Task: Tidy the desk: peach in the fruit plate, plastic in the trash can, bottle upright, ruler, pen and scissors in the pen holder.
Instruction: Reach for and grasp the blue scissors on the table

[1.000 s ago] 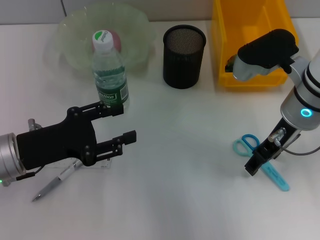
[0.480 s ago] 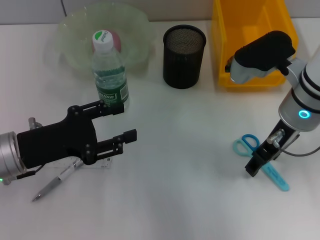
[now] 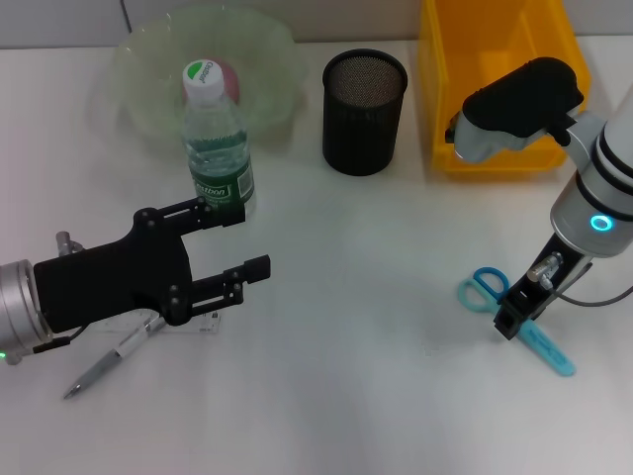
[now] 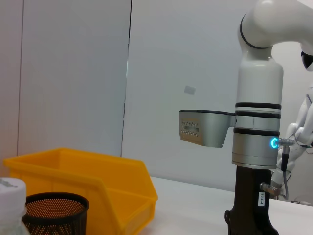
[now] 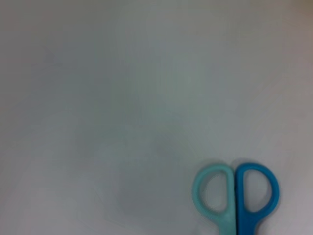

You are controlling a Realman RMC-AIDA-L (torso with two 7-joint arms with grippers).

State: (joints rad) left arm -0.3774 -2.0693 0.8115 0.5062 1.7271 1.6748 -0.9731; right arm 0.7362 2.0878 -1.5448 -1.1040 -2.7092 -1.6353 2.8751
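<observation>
Head view: our blue scissors lie at the frame's lower right, the right gripper down over their middle; whether it has clamped them we cannot tell. We judge a firm mid-body grasp best before lifting toward the mesh pen holder. The right wrist view shows both handle loops whole. The left gripper hangs open beside the upright bottle.

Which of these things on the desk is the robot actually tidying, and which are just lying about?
Part of the job:
scissors under the right gripper
pen
bottle
pen holder
fruit plate
yellow bin
left gripper, open

Just lying about:
nothing visible
</observation>
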